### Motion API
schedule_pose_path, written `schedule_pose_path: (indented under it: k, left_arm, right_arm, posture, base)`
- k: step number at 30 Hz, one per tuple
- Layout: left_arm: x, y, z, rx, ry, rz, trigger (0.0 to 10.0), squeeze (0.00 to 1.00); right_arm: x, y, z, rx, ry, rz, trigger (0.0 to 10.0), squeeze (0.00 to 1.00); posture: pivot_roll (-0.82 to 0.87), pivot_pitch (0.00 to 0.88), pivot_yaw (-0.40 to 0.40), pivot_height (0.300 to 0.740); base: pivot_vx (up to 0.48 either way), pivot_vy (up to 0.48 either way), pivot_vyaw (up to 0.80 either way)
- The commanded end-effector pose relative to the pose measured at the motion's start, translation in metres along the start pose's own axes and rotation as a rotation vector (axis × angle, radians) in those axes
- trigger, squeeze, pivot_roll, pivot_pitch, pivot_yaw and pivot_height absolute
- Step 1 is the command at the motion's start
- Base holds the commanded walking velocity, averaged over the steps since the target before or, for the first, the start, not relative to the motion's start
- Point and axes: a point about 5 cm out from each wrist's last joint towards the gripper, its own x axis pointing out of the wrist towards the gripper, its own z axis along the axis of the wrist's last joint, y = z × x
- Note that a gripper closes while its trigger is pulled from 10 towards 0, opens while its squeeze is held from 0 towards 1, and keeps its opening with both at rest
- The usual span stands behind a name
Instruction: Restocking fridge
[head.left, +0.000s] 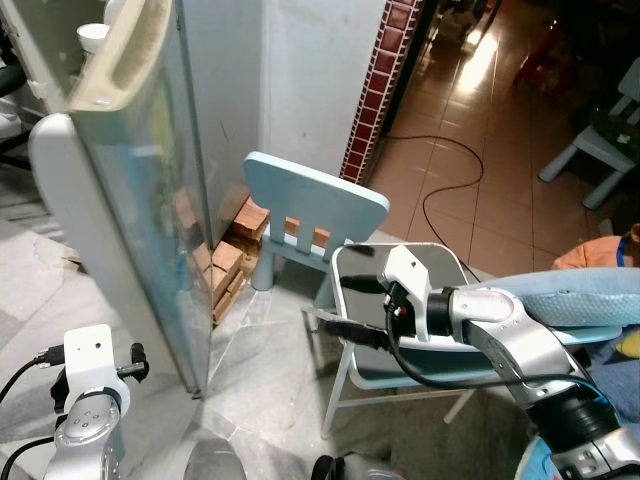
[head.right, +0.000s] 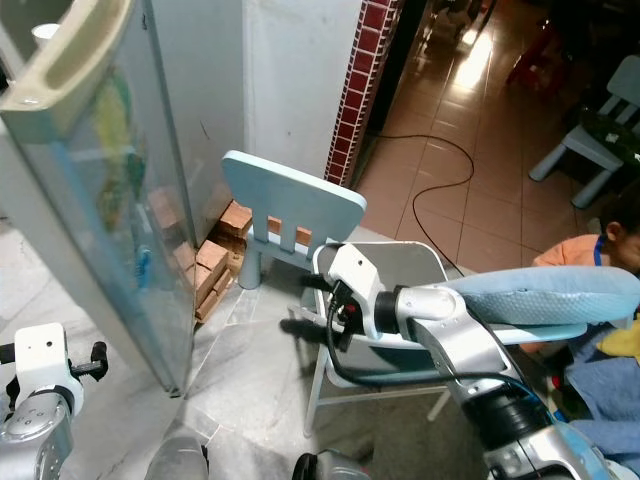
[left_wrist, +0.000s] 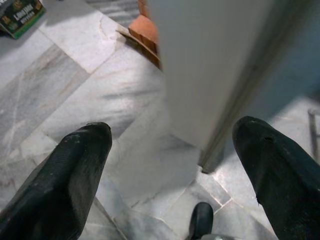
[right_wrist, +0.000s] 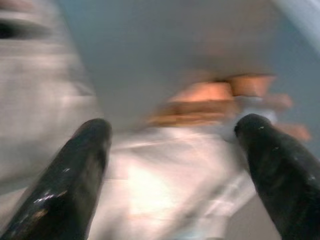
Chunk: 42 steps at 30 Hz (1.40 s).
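A pale grey fridge door (head.left: 130, 200) stands open on the left, glossy and reflective, while the right gripper (head.left: 345, 305), fingers spread wide and empty, hovers above a light blue chair (head.left: 320, 205).

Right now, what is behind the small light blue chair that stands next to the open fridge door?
Behind the light blue plastic chair lies a stack of reddish-orange bricks against the white wall. The chair's backrest covers part of the stack, so its full extent is hidden.
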Motion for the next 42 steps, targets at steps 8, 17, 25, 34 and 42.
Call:
schedule_pose_path:
  k: [8, 17, 25, 34, 42]
  left_arm:
    - [-0.002, -0.004, -0.010, 0.018, 0.032, -0.025, 10.0, 0.00]
    - [0.029, -0.008, 0.026, 0.114, -0.119, -0.088, 10.0, 0.00]
    - [0.050, 0.051, 0.077, 0.040, -0.299, 0.248, 10.0, 0.00]
    - [0.040, 0.058, 0.058, 0.064, -0.321, 0.295, 10.0, 0.00]
    - [0.015, -0.028, 0.070, 0.169, -0.528, -0.090, 10.0, 0.00]
  right_arm:
    - [0.013, -0.017, 0.009, -0.071, -0.076, -0.336, 10.0, 0.00]
    - [0.031, 0.004, 0.017, -0.058, -0.176, -0.364, 10.0, 0.00]
    - [0.027, 0.001, 0.012, -0.063, -0.165, -0.377, 10.0, 0.00]
    - [0.027, 0.002, 0.002, -0.057, -0.135, -0.383, 10.0, 0.00]
    - [0.022, -0.002, 0.002, 0.042, -0.209, -0.509, 10.0, 0.00]
  posture:
    - [0.20, 0.092, -0.134, 0.740]
    - [0.18, 0.080, -0.141, 0.740]
    - [0.17, 0.068, -0.131, 0.740]
    - [0.17, 0.070, -0.123, 0.740]
    - [0.17, 0.063, -0.126, 0.740]
  base:
    - [0.000, 0.000, 0.00]
    - [0.000, 0.000, 0.00]
    - [0.000, 0.000, 0.00]
    - [0.000, 0.000, 0.00]
    - [0.000, 0.000, 0.00]
